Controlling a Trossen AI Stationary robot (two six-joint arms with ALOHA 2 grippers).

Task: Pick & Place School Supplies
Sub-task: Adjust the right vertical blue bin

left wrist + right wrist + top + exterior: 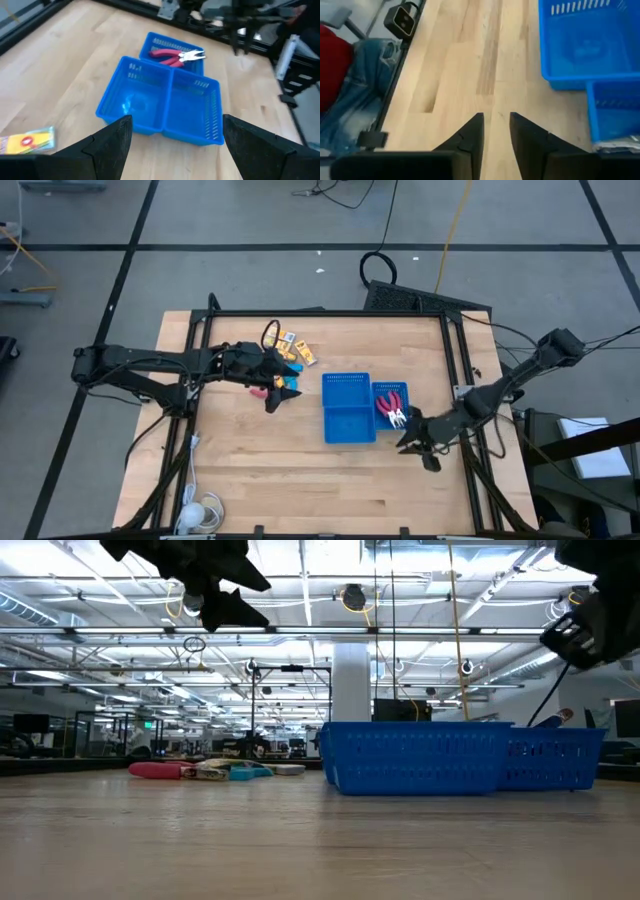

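Left gripper [281, 393] hung above the wooden table [250, 470] with its fingers spread wide and nothing between them, just over the loose school supplies. Right gripper [425, 452] sat low beside the blue tray's [347, 426] near corner, its fingers nearly pressed together with a narrow gap, holding nothing visible.

That tray was the biggest thing on the table: two larger compartments, which looked empty from the left wrist view, and a smaller bin [172, 42] joined at the side. In the small bin lay red-handled pliers [177, 56], metal tips pointing outward.

Still out on the wood, well apart from the tray, lay a cluster of yellow-orange packets [297, 346], a red-handled tool [258, 391] and a light-blue piece [296, 368].

By my judgement the packets would be light, flat and a bit slick, best pinched across the short edges. The red tool looked stiff and heavier; its handles would give the surest hold.
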